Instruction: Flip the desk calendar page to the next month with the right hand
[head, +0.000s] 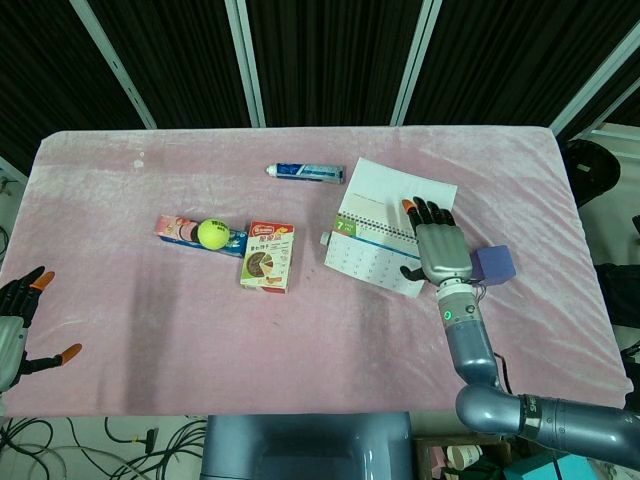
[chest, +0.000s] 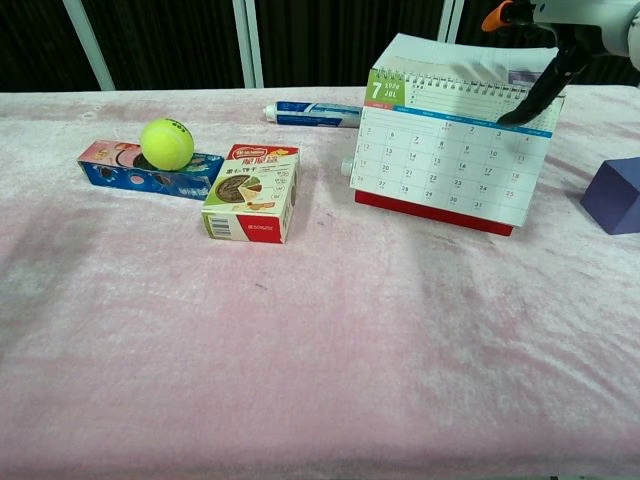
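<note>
The desk calendar (chest: 440, 165) stands right of centre on my pink bench (head: 300, 330), its July face toward the chest camera and its spiral spine running side to side. My right robot hand (head: 437, 247) lies flat over the turned-back page (head: 400, 195), fingers spread, gripping nothing; the chest view cuts most of it off. My left robot hand (head: 18, 325) sits at the bench's edge, fingers apart, partly out of frame.

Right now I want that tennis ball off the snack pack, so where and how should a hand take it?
Probably from above, fingers closing round the widest part of the tennis ball. It sits on top of the flat blue snack pack, so its upper half is exposed, while the box stands close on one side.
</note>
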